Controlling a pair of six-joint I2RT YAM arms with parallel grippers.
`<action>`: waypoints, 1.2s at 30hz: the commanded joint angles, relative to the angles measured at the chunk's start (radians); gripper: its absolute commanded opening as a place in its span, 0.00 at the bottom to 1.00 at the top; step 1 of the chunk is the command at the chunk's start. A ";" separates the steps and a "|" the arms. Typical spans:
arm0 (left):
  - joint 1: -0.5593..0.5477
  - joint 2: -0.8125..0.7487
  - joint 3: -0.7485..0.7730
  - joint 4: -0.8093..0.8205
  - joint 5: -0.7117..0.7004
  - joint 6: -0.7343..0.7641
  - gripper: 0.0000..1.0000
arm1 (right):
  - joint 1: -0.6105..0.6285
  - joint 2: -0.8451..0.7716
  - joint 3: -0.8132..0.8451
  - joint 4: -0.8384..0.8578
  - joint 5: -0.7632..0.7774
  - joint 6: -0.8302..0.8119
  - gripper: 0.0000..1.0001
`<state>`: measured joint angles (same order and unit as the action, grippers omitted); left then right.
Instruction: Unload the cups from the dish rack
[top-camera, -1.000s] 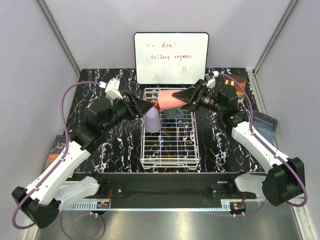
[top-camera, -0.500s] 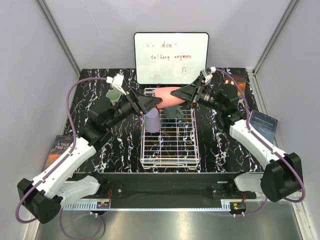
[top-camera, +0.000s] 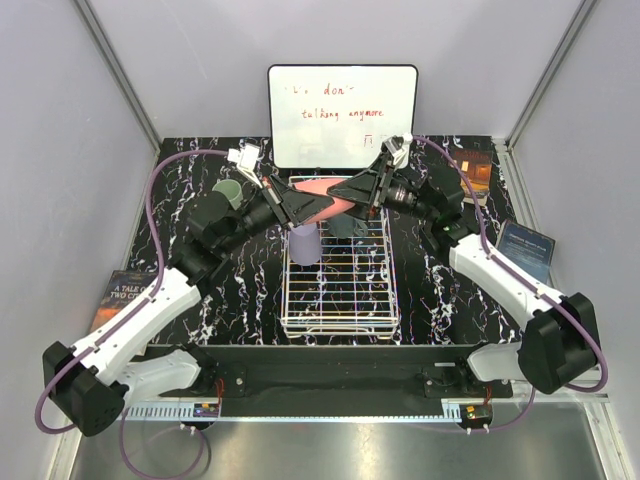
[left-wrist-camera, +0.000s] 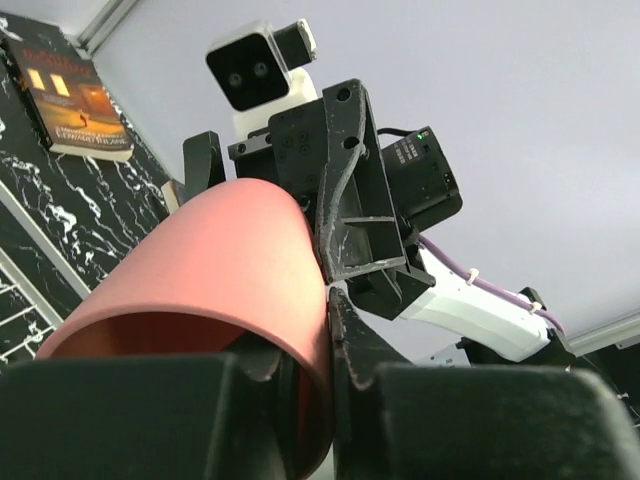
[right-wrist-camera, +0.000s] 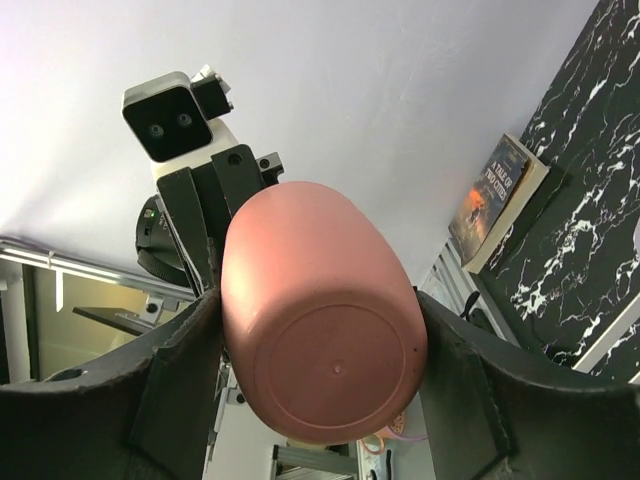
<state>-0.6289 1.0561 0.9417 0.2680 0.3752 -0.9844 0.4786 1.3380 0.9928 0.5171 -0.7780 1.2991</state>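
Since the earlier frame, I record the left gripper (left-wrist-camera: 318, 400) lifted farther back and now clamped on the rim of the pink cup (left-wrist-camera: 220, 260). Grey walls (top-camera: 60, 150); black marbled table (top-camera: 250, 300). The whiteboard (top-camera: 342, 115) reads "talking anymore" in red. The cup, matte, is held level above the far end of the dish rack (top-camera: 340, 290). The right gripper (right-wrist-camera: 320, 330) clasps its base.

The whiteboard (top-camera: 342, 115) reads "talking anymore" in red; the book (top-camera: 118, 296) shows "A TALE… TWO".
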 joint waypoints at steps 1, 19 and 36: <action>0.000 0.002 0.014 -0.082 -0.019 0.070 0.00 | 0.014 -0.026 0.064 -0.035 -0.014 -0.076 0.21; 0.099 0.138 0.512 -0.933 -0.645 0.461 0.00 | 0.012 -0.146 0.414 -1.141 0.764 -0.658 0.99; 0.400 0.788 1.029 -1.283 -0.786 0.541 0.00 | 0.012 -0.076 0.432 -1.401 0.965 -0.758 0.94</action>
<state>-0.2646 1.8015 1.8717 -1.0019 -0.3710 -0.4782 0.4908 1.2724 1.4025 -0.8513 0.1242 0.5808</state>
